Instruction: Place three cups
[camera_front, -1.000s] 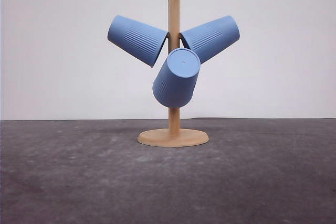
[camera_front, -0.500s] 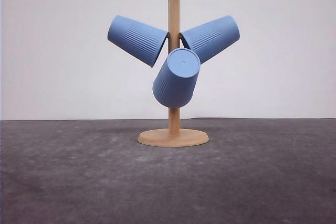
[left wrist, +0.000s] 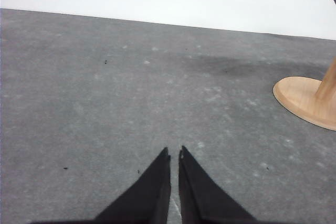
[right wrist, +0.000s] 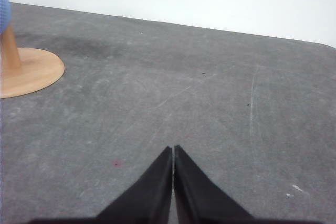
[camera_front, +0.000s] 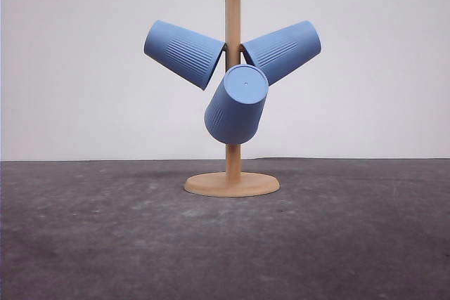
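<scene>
- Nothing has moved since a second ago: 3 cups [camera_front: 236, 105] hang on the wooden stand [camera_front: 232, 183].
- Left gripper [left wrist: 174, 153] and right gripper [right wrist: 173, 149] sit closed, empty.
- Task looks finished.

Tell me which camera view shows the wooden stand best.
The front view: the whole wooden stand shows, post, round base and three hanging cups. The left wrist view catches part of its base; the right wrist view shows the base and lower post.
</scene>
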